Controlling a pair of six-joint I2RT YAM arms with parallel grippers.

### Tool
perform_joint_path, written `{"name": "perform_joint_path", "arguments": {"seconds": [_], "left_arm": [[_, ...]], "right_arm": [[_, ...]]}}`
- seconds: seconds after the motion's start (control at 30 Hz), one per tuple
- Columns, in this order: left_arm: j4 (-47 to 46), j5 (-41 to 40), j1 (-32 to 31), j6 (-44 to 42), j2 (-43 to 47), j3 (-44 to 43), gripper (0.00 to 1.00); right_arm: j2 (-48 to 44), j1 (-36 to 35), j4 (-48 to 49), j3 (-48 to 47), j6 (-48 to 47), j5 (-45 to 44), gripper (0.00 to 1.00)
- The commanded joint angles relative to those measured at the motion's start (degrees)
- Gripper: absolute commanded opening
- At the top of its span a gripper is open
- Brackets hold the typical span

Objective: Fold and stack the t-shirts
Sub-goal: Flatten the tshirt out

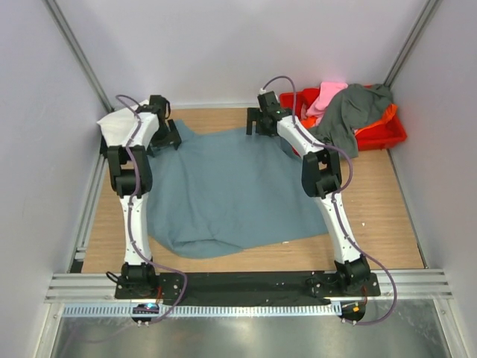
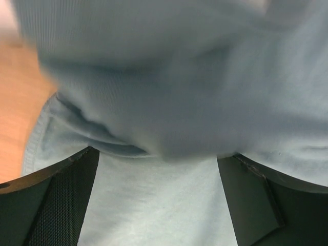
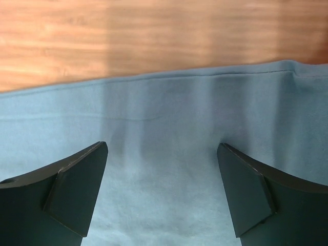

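Observation:
The large blue-grey t-shirt (image 1: 231, 190) lies spread over the middle of the table. My left gripper (image 1: 165, 133) is at its far left corner, open, low over bunched blue-grey cloth (image 2: 169, 92), with nothing between the fingers (image 2: 56, 200). My right gripper (image 1: 257, 123) is at the shirt's far edge, open, its fingers (image 3: 77, 189) low over the flat cloth (image 3: 164, 169) near the hem. A white t-shirt (image 1: 115, 125) lies at the far left. The dark grey (image 1: 354, 112), pink (image 1: 324, 95) and orange (image 1: 386, 115) t-shirts are heaped in the crate.
A red plastic crate (image 1: 384, 134) stands at the far right corner. Bare wooden table (image 1: 380, 209) shows to the right of the shirt and beyond its hem (image 3: 154, 36). Walls close in on the left, right and back.

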State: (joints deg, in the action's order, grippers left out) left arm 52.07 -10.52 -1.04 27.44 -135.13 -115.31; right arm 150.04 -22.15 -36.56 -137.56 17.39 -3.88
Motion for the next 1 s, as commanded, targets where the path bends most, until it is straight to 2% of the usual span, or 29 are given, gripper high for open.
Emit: {"name": "perform_joint_path", "arguments": {"seconds": [0.0,0.03,0.1,0.2,0.3,0.37,0.4,0.47,0.5,0.57,0.63,0.73,0.77,0.8,0.83,0.87,0.9,0.97], "left_arm": [[5.57,-3.54,0.25,-3.09,-8.20,-13.68,0.97],[7.76,-3.54,0.16,-3.70,-9.44,-19.02,0.97],[9.53,-4.06,0.16,-4.06,-10.94,-22.84,0.97],[11.20,-4.85,-0.01,-4.06,-6.39,-22.78,0.98],[10.60,-6.87,-1.33,-4.24,5.19,-14.27,0.97],[9.28,-10.28,-2.82,-5.02,12.22,-4.87,0.98],[8.84,-11.35,-3.70,-5.12,20.35,-1.45,0.98],[7.78,-12.32,-6.68,-4.68,28.82,9.10,0.98],[7.43,-13.20,-9.13,-3.55,36.27,12.79,0.98],[7.43,-13.64,-12.22,-1.44,44.04,22.72,0.95],[7.86,-14.61,-18.19,2.95,53.16,32.10,0.93],[7.35,-11.56,-27.50,10.84,61.53,43.09,0.86],[6.38,-10.75,-30.14,12.71,63.48,45.76,0.83],[5.07,-10.31,-35.91,14.64,64.89,48.39,0.82],[1.84,-9.52,-38.75,16.66,66.04,52.68,0.81],[0.24,-9.43,-41.47,17.72,67.35,54.29,0.79],[-2.91,-9.34,-46.55,18.08,67.45,55.70,0.78],[-4.87,-10.03,-50.71,18.43,65.45,58.26,0.78]], "right_arm": [[3.16,1.49,2.10,-1.66,2.74,0.54,0.95],[3.24,1.67,2.54,-2.01,3.44,0.89,0.95],[3.16,1.94,4.03,-2.89,3.62,2.64,0.95],[1.67,2.03,6.23,-2.98,2.39,9.93,0.96],[-2.19,1.94,6.15,-2.55,1.95,13.19,0.96],[-6.92,1.85,5.62,-1.32,1.43,13.98,0.96],[-8.78,1.76,5.53,0.52,1.16,14.07,0.96],[-12.73,1.41,6.05,3.24,0.72,13.99,0.97],[-16.41,1.32,6.06,5.52,0.37,13.90,0.97],[-20.81,1.15,4.49,7.03,0.10,13.73,0.98],[-23.46,1.23,2.12,8.79,0.02,13.20,0.98],[-30.31,1.15,-0.80,16.41,1.15,11.80,0.97],[-34.94,1.15,-0.54,19.58,1.59,11.35,0.98],[-37.51,1.06,-0.01,27.00,2.03,11.09,0.97],[-40.23,1.15,0.78,30.91,2.82,11.00,0.97],[-45.66,1.06,2.61,38.86,3.44,10.91,0.97],[-48.41,1.06,3.50,42.68,3.88,10.65,0.97],[-55.94,1.06,5.17,52.42,4.67,10.39,0.97]]}}
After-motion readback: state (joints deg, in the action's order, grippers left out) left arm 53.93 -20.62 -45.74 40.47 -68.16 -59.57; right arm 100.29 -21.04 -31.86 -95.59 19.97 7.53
